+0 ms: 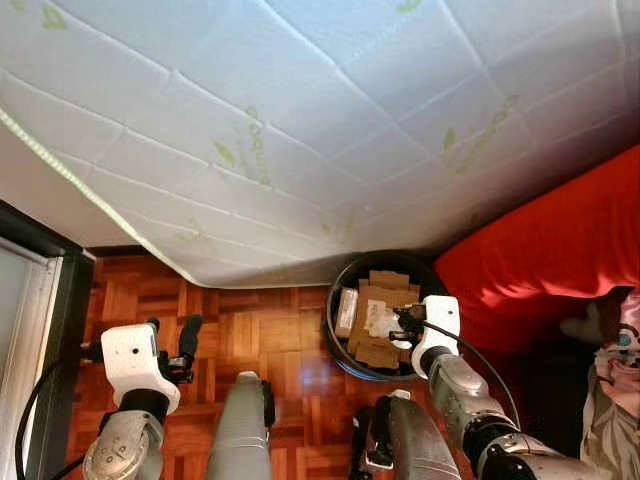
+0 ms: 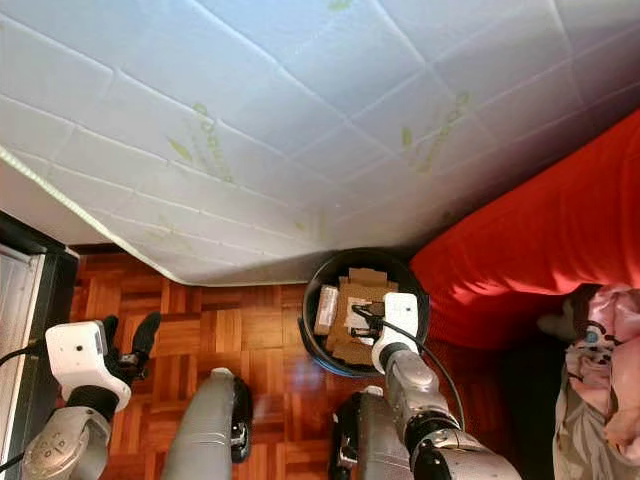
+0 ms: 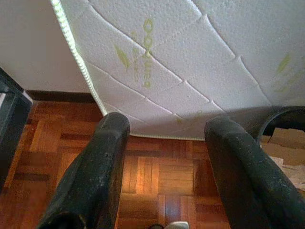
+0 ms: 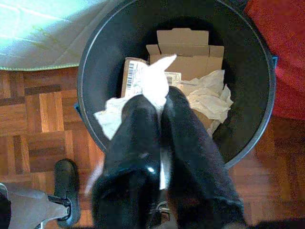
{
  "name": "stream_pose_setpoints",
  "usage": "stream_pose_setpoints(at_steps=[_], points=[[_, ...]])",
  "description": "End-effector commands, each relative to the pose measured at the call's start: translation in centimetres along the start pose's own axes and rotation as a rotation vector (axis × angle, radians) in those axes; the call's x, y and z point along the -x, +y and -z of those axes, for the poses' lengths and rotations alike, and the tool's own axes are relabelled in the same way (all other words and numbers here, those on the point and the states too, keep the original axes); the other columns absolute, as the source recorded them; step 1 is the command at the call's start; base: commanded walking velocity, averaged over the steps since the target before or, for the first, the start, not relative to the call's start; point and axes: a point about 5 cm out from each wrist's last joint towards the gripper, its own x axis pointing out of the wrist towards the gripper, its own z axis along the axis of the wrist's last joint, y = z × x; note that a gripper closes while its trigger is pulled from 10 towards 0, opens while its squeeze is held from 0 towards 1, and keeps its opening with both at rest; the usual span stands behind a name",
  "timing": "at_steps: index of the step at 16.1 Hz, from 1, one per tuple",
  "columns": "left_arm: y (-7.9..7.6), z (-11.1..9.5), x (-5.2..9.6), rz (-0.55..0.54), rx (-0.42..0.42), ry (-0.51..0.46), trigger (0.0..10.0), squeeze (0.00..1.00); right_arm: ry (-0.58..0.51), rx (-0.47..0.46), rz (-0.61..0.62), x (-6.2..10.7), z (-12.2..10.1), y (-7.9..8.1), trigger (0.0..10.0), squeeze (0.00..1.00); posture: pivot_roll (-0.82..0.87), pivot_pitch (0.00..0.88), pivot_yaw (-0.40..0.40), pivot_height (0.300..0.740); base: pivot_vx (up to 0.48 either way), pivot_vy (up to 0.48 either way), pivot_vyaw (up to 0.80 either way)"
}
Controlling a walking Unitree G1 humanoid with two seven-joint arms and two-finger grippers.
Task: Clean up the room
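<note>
Left eye view: a white quilted mattress (image 1: 300, 120) fills the upper part, its corner reaching down over the parquet floor (image 1: 270, 340). Just past that corner, against a red cover (image 1: 540, 250), stands a round black bin (image 1: 345, 355) holding flattened cardboard (image 1: 385, 295). The right gripper (image 1: 405, 325) hangs over the bin's opening; its dark fingers stick out from the white wrist housing here. The left gripper (image 1: 175, 345) is held over bare floor near a dark door frame (image 1: 50, 300), well apart from the bin. At the far right, a heap of cloth (image 1: 615, 400) is cut off by the picture's edge and hard to identify.

Right eye view: the same layout, with the bin's rim (image 2: 315, 350) partly covered by the right arm.

Left wrist view: the left fingers (image 3: 90, 181) stand spread apart with nothing between them; beyond them lie parquet, the mattress corner and a sliver of the bin.

Right wrist view: the right fingers (image 4: 138, 143) are pressed together on a piece of white paper (image 4: 156, 81), whose tip pokes out above them, directly over the bin's inside. More crumpled white paper (image 4: 209, 100) and a labelled box (image 4: 131, 76) lie on the cardboard below, partly hidden by the fingers.
</note>
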Motion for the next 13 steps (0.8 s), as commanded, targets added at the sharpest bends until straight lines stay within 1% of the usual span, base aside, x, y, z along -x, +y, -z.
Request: stream_pose_setpoints(at_steps=[1, 7, 8, 10, 12, 13], points=[[0.4, 0.3, 0.7, -0.013, -0.008, 0.031, 10.0, 0.0, 0.053, -0.013, 0.012, 0.4, 1.5, -0.2, 10.0, 1.0, 0.24, 0.488, -0.04, 0.667, 0.0, 0.0, 0.0], [0.4, 0.1, 0.8, -0.004, -0.013, 0.036, 10.0, 0.0, 0.046, -0.017, 0.0, 0.2, 1.2, 0.3, 10.0, 1.0, 0.26, 0.478, -0.033, 0.667, 0.0, 0.0, 0.0], [0.3, -0.1, 0.7, 0.001, -0.015, 0.036, 10.0, 0.0, 0.05, -0.023, -0.025, 0.2, 1.3, 0.5, 10.0, 1.0, 0.26, 0.48, -0.031, 0.667, 0.0, 0.0, 0.0], [0.2, -0.1, 0.8, 0.004, -0.018, 0.038, 10.0, 0.0, 0.052, -0.002, -0.05, 0.2, 1.4, 0.9, 10.0, 1.0, 0.26, 0.482, -0.029, 0.667, 0.0, 0.0, 0.0], [0.2, 0.0, 0.8, 0.005, -0.019, 0.041, 10.0, 0.0, 0.053, -0.001, -0.038, 0.2, 1.4, 0.7, 10.0, 1.0, 0.25, 0.481, -0.03, 0.667, 0.0, 0.0, 0.0], [0.3, 0.2, 0.6, 0.003, -0.018, 0.046, 10.0, 0.0, 0.05, -0.004, -0.023, 0.2, 1.3, 0.4, 10.0, 0.6, 0.25, 0.472, -0.03, 0.667, 0.0, 0.0, 0.0]])
